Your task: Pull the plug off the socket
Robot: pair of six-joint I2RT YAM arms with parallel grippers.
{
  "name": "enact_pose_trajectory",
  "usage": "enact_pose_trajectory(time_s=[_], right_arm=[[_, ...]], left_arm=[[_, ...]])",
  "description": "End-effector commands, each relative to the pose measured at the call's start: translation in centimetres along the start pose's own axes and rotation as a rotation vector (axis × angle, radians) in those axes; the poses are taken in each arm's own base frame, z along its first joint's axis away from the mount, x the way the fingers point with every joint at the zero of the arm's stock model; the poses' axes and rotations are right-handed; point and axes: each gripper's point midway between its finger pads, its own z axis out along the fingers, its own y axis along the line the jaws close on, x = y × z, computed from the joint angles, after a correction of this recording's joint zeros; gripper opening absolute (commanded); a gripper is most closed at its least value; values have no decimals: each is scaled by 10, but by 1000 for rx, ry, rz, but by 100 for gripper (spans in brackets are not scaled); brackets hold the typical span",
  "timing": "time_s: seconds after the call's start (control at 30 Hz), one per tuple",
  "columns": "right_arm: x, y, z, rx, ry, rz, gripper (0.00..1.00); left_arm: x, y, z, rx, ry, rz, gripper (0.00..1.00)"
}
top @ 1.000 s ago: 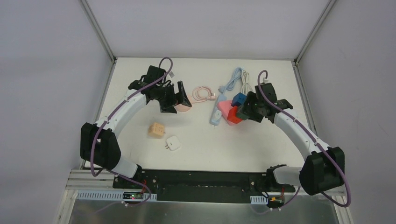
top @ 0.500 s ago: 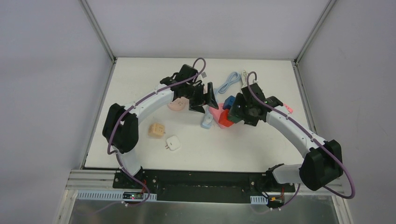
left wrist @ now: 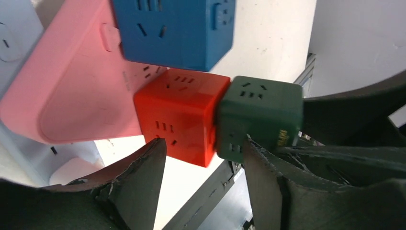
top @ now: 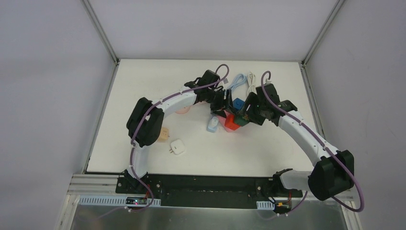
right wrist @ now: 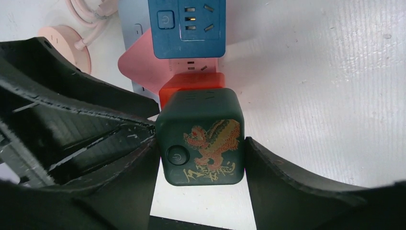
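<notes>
A dark green cube plug [right wrist: 200, 142] with a dragon print sits plugged into a red cube socket [left wrist: 179, 115]. The red cube and a blue cube [left wrist: 174, 28] sit on a pink triangular power strip [left wrist: 72, 91]. My right gripper [right wrist: 201, 153] is part open around the green cube, one finger on each side. My left gripper [left wrist: 203, 158] is open, its fingers astride the red cube's lower corner, and its right finger [left wrist: 261, 182] is against the green cube. In the top view both grippers, left [top: 221, 106] and right [top: 244, 115], meet at the red cube [top: 231, 121].
A light-blue power strip [top: 212, 125] lies left of the cubes. Coiled cables [top: 242, 81] lie behind them. A pink round charger [top: 182, 110], a tan cube [top: 163, 134] and a white adapter [top: 177, 146] lie to the left.
My left arm has swung right from the pink round charger to the cube cluster. My right gripper stayed around the green cube and shifted the cluster slightly left and nearer.
</notes>
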Motion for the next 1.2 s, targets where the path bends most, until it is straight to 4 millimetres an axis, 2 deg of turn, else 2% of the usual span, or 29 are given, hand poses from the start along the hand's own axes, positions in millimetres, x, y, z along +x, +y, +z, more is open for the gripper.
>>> enact_pose_trajectory(time_s=[0.0, 0.23, 0.37, 0.43, 0.67, 0.7, 0.93, 1.07, 1.17], right_arm=[[2, 3, 5, -22, 17, -16, 66], [12, -3, 9, -20, 51, -46, 67], [15, -3, 13, -16, 77, -41, 60], [16, -1, 14, -12, 86, -37, 51], [4, 7, 10, 20, 71, -5, 3], [2, 8, 8, 28, 79, 4, 0], [-3, 45, -9, -125, 101, -19, 0], [-8, 48, -16, -135, -21, -193, 0], [-13, 44, -17, -94, -84, -286, 0]], left_arm=[[-4, -7, 4, 5, 0, 48, 57], [11, 19, 15, -78, 53, 71, 44], [25, 35, 18, -139, 95, 89, 37], [32, 46, 19, -185, 116, 101, 36], [60, 80, 17, -300, 173, 121, 32], [63, 86, 15, -317, 180, 121, 31], [79, 113, 9, -418, 220, 108, 25], [83, 122, 7, -453, 239, 105, 23], [84, 129, 5, -488, 241, 110, 21]])
